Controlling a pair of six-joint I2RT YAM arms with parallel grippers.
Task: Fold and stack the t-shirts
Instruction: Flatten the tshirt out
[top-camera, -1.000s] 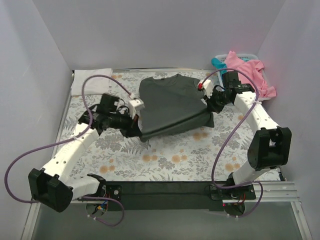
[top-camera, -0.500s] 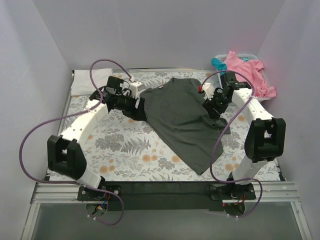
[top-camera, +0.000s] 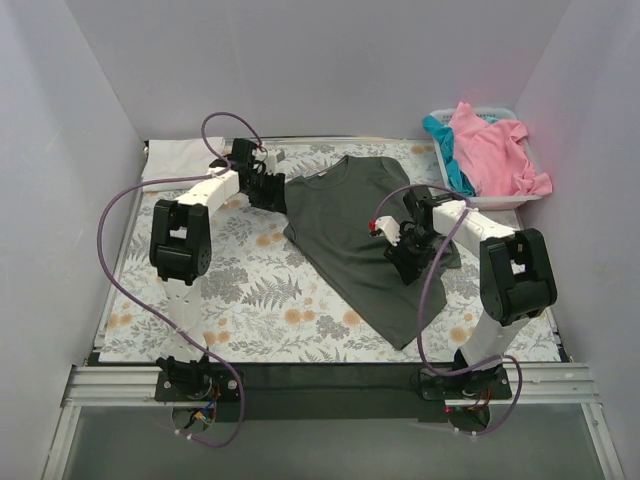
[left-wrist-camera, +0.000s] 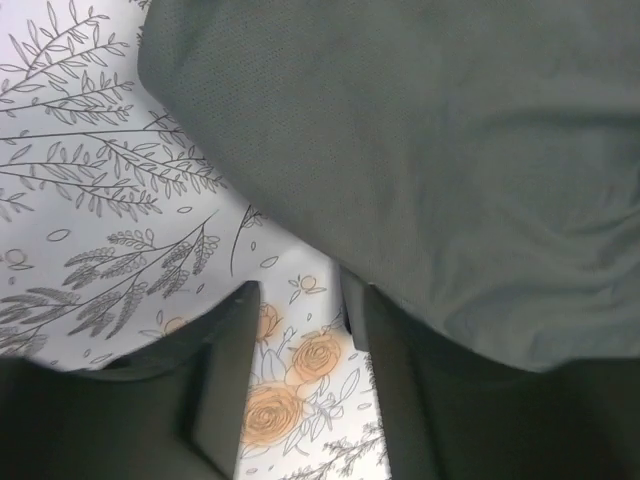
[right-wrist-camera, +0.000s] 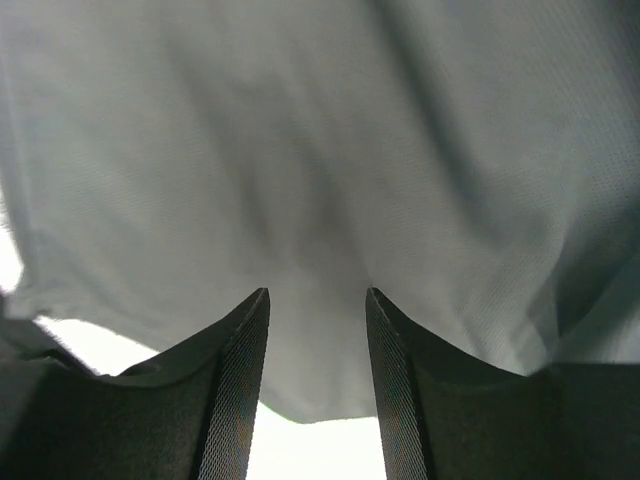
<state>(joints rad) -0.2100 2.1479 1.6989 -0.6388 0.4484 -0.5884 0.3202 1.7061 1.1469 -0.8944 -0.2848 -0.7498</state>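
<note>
The dark charcoal grey cloth t-shirt (top-camera: 350, 235) lies flat on the floral-clothed bench (top-camera: 240, 300), its long axis running from far-left collar to near-right hem. Your left jaws, spread and empty, sit at its far-left sleeve. Your right jaws, also spread, hover over its right edge, nearer the hem.

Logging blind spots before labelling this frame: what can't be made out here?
Top view: teal t-shirt mostly buried under the pink t-shirt in the basket.
Top view: right sleeve of the charcoal t-shirt covered by the right gripper.
Top view: white t-shirt too small to judge its folds.
</note>
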